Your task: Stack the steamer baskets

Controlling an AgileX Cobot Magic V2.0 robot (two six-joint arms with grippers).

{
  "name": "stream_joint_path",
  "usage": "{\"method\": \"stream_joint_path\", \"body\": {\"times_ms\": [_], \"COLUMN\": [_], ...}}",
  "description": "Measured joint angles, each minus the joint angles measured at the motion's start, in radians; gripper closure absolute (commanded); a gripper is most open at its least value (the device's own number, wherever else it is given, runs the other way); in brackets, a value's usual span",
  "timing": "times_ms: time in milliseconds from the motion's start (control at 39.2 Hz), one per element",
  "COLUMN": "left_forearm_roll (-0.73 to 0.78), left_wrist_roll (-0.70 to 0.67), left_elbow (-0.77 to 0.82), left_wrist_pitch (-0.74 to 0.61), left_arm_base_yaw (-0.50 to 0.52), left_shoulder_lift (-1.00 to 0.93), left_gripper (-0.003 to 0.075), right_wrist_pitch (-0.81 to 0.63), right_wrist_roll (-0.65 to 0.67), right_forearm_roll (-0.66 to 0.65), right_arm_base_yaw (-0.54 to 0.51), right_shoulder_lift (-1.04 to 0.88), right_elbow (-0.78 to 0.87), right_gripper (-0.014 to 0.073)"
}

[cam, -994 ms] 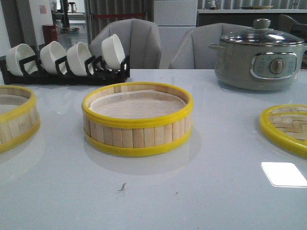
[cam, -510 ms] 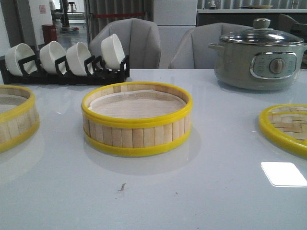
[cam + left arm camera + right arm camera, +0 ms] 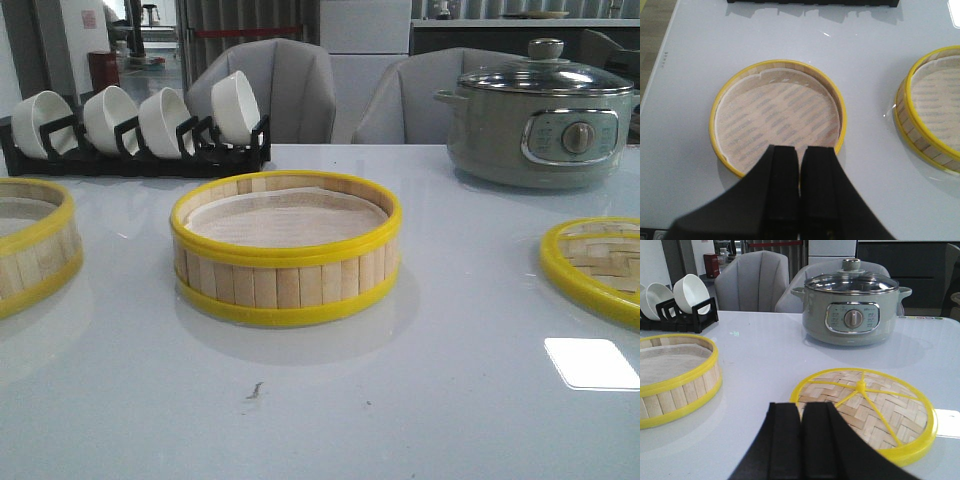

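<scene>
Facing forward, one steamer basket (image 3: 286, 247) is seen mid-counter (image 3: 450, 400), its twin (image 3: 30, 240) well apart at the left edge, neither stacked. From the left wrist, the left pincer (image 3: 800, 165) is shown narrowed to a slit, empty, over the left basket's near rim; pale slats, yellow bands and white liner are plain. From the right wrist, the right pincer (image 3: 801, 427) is likewise pinched, empty, beside the woven lid (image 3: 863, 412). The left arm is judged nearer.
</scene>
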Motion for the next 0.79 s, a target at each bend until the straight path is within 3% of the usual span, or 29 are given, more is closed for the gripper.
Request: {"method": "stream_joint_path", "body": {"times_ms": [790], "left_forearm_roll": [0.027], "left_wrist_roll": [0.002], "left_elbow": [0.000], "left_wrist_pitch": [0.033], "left_arm_base_yaw": [0.000], "left_shoulder_lift": [0.000], "left_gripper": [0.0633], "right_wrist_pitch": [-0.047], "right_wrist_roll": [0.000], "right_forearm_roll": [0.000], "right_arm_base_yaw": [0.000], "right_shoulder_lift": [0.000], "right_elbow": [0.000], "right_gripper": [0.0539]}}
